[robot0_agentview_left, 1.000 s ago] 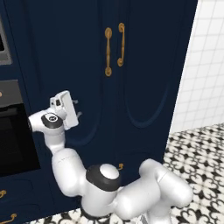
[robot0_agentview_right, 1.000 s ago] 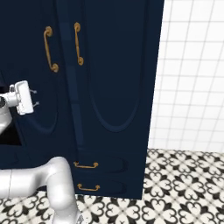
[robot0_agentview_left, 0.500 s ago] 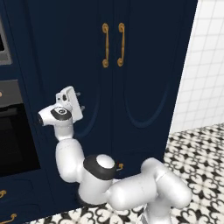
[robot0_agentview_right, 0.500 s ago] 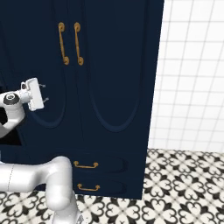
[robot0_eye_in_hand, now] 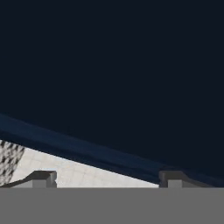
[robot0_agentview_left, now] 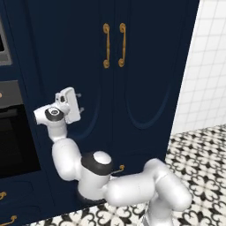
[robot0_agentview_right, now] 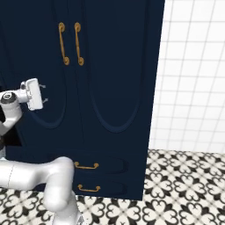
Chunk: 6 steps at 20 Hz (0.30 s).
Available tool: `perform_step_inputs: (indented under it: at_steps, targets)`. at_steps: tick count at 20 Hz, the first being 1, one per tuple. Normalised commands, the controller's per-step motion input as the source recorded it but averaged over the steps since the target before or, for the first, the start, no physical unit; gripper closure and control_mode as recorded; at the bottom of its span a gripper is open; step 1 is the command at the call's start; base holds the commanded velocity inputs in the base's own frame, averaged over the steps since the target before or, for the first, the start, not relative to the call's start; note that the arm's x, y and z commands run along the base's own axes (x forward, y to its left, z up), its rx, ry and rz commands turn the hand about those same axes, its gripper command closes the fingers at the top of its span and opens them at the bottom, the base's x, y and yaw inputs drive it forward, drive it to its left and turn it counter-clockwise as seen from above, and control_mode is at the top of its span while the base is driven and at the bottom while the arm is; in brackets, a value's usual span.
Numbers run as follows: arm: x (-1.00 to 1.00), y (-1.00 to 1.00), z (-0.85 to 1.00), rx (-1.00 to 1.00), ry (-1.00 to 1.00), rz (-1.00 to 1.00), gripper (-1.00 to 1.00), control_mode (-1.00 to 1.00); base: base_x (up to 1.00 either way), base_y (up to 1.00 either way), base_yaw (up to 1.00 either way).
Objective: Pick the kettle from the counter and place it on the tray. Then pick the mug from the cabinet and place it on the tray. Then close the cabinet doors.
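Your gripper (robot0_agentview_left: 79, 100) still has its fingers spread and holds nothing, hovering just off the shut cabinet doors (robot0_agentview_left: 132, 79); closing looks done. Your hand view adds pale wall tiles past the door's edge. You can't see kettle, mug or tray.

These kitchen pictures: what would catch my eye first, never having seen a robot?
The tall navy cabinet, its two doors shut and their brass handles side by side at the top. In front, the bulky white arm coils up from the floor, its open gripper empty before the left door. Right of the cabinet, white wall tiles meet a black-and-white patterned floor.
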Motion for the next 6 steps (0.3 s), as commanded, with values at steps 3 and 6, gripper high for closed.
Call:
perform_step_inputs:
  at_steps: [3,6]
  targets:
    - [0.49,-0.16,0.00,0.00,0.00,0.10,-1.00,-1.00,0.00,0.00,0.00]
    - [0.02,-0.10,0.00,-0.02,0.00,0.11,-1.00,-1.00,0.00,0.00,0.00]
